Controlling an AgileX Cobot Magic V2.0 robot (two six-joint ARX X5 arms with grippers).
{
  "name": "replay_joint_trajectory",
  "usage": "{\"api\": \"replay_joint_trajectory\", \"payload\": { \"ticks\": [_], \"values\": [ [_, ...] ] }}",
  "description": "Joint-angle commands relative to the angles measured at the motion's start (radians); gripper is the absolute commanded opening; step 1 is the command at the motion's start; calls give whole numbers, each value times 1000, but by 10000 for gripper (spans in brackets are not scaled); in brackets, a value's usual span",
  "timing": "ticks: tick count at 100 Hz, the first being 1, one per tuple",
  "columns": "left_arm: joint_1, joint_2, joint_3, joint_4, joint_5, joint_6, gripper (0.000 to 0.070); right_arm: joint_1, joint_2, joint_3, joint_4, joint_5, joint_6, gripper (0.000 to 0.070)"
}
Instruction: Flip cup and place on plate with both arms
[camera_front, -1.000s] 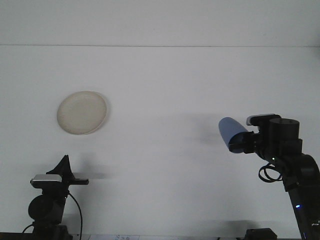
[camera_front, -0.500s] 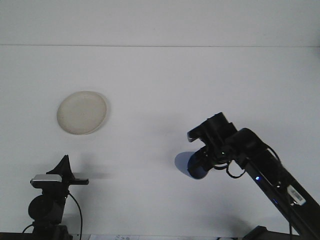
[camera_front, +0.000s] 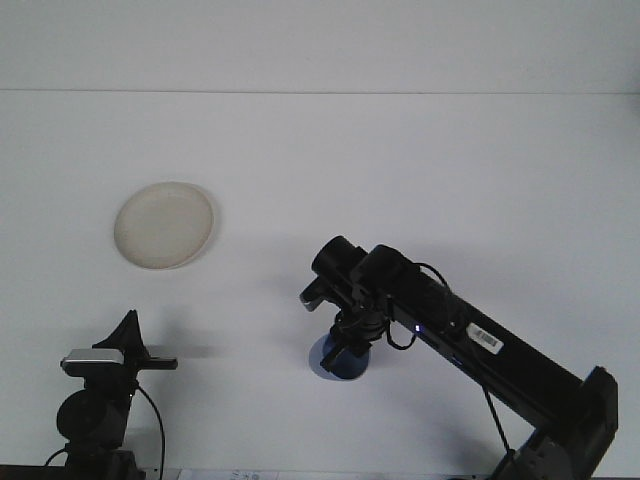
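The blue cup (camera_front: 338, 363) is held just above the white table near the front centre, its top hidden by my right gripper (camera_front: 345, 345), which reaches down onto it from the stretched-out right arm. The fingers close around the cup's upper part. A cream plate (camera_front: 164, 225) lies flat at the left, well apart from the cup. My left gripper (camera_front: 129, 333) rests at the front left, pointing forward, with nothing in it; its fingers look closed together.
The right arm (camera_front: 480, 345) crosses the front right of the table diagonally. The table's back edge (camera_front: 320, 92) meets a pale wall.
The right arm has swung left and down, carrying the cup from mid-air at the right to just above the table at front centre. The left arm has stayed still.
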Motion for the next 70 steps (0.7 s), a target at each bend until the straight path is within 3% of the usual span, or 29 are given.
{"api": "replay_joint_trajectory", "payload": {
  "ticks": [1, 48, 65, 70],
  "values": [
    [1, -1, -19, 13, -2, -2, 15, 22, 38, 24, -27, 15, -14, 0],
    [1, -1, -19, 13, -2, -2, 15, 61, 106, 25, -29, 50, -18, 4],
    [1, -1, -19, 13, -2, -2, 15, 61, 106, 25, -29, 50, -26, 31],
    [1, -1, -19, 13, -2, -2, 15, 61, 106, 25, -29, 50, -25, 77]
  ]
}}
